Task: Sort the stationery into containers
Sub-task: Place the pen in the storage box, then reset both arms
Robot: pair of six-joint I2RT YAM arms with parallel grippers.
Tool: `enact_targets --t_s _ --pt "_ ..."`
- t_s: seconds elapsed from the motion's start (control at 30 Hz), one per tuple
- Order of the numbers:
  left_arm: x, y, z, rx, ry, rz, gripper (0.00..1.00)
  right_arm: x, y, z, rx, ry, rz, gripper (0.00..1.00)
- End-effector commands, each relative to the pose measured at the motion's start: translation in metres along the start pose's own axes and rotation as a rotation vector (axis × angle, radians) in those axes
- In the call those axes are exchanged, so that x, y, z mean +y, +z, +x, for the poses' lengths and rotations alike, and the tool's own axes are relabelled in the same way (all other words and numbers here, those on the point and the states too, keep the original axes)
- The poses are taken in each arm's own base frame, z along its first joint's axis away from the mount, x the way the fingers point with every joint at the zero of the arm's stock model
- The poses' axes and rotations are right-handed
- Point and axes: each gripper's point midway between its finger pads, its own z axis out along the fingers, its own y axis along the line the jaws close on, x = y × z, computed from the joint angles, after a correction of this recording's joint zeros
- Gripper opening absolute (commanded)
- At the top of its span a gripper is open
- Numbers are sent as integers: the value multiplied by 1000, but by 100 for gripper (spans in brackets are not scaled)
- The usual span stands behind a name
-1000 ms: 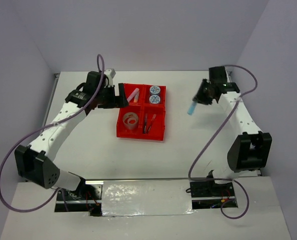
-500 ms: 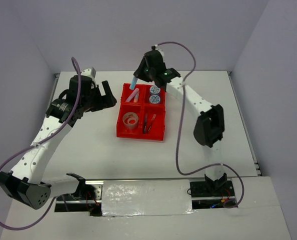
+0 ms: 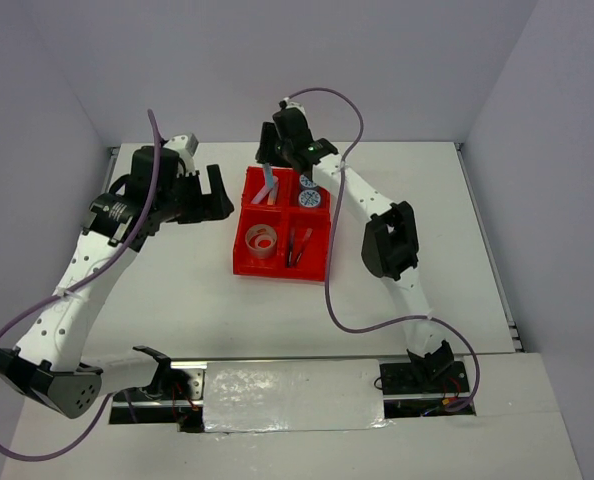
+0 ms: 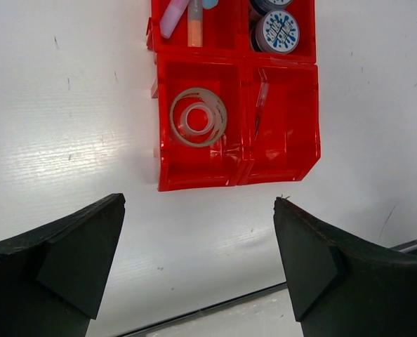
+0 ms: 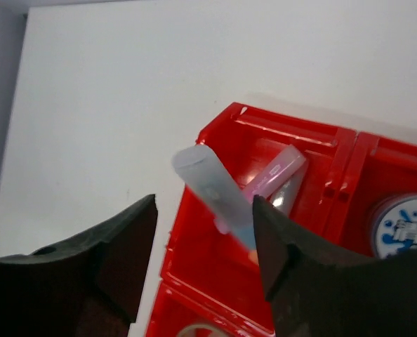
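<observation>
Light-blue highlighter (image 5: 212,189) has dropped lower toward the red tray (image 3: 245,262) since half a second ago.
It's tilted over the far-left compartment, just above the purple highlighter (image 5: 275,172), between the right end effector's (image 3: 268,165) fingers, which are spread wider than it. Left end effector (image 4: 198,199) gapes wide too, hanging over the surface (image 3: 177,290) left of the tray.

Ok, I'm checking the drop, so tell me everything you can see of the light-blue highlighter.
The light-blue highlighter is a short barrel of cloudy pale-blue plastic, blunt end up. It stands tilted over the far-left compartment of the tray, with its lower end down beside the purple highlighter. It lies between the spread fingers of the right gripper. Whether either finger touches it is unclear.
</observation>
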Motion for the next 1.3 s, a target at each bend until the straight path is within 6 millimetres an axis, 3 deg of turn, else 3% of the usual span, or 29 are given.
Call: enact_targets --t_s 0.0,0.03,0.07,0.13,0.27,0.33,0.37,0.43,0.47,0.5,0.53,0.57,0.63,0.67,0.7,0.73,0.8,0.83,0.97,1.0,1.27 --pt "-3 -14 -5 -31 51 31 99 18 -14 -25 -51 -44 -58 68" --pt "-2 -13 -3 -24 54 29 99 23 -18 -27 -54 -53 -75 72" --pt "-2 -12 -2 -20 54 27 99 25 -22 -30 -60 -61 -80 85" --pt "7 -12 -7 -35 54 -28 99 31 -37 -42 -85 -71 -99 99" --pt "23 -10 -24 -61 37 -128 99 38 -82 -82 -157 -87 -85 100" --pt "39 -16 -41 -91 11 -209 99 37 -128 -116 -228 -81 -70 100" --pt "46 -9 -45 -76 -1 -241 99 36 -167 -131 -261 -81 -60 100" --pt "53 -15 -63 -106 -18 -266 99 21 -208 -145 -292 -98 -22 100" --pt "55 -13 -67 -108 -18 -279 99 11 -248 -148 -309 -114 7 100" --pt "54 -18 -78 -136 -19 -281 99 3 -267 -150 -323 -132 37 100" --pt "56 -18 -82 -143 -17 -296 99 -11 -280 -142 -310 -183 86 100" --pt "56 -20 -86 -152 -18 -302 99 -20 -326 -149 -356 -198 123 100" --pt "59 -24 -93 -178 -23 -323 99 -43 -355 -138 -351 -239 195 100" --pt "60 -27 -93 -189 -16 -329 99 -54 -391 -137 -376 -251 231 100" --pt "63 -26 -93 -189 -16 -342 99 -60 -405 -132 -379 -249 249 100" --pt "66 -33 -96 -225 -16 -364 99 -72 -432 -122 -382 -251 272 100" --pt "76 -34 -89 -233 -12 -400 99 -86 -457 -113 -400 -225 313 100" --pt "77 -45 -90 -267 -9 -404 99 -94 -477 -101 -405 -216 316 100" --pt "90 -63 -84 -341 -36 -451 99 -107 -513 -73 -421 -147 292 100" --pt "92 -68 -74 -352 -45 -444 99 -112 -521 -62 -410 -131 288 100" --pt "100 -79 -40 -371 -116 -430 99 -130 -551 -34 -397 -119 303 100"
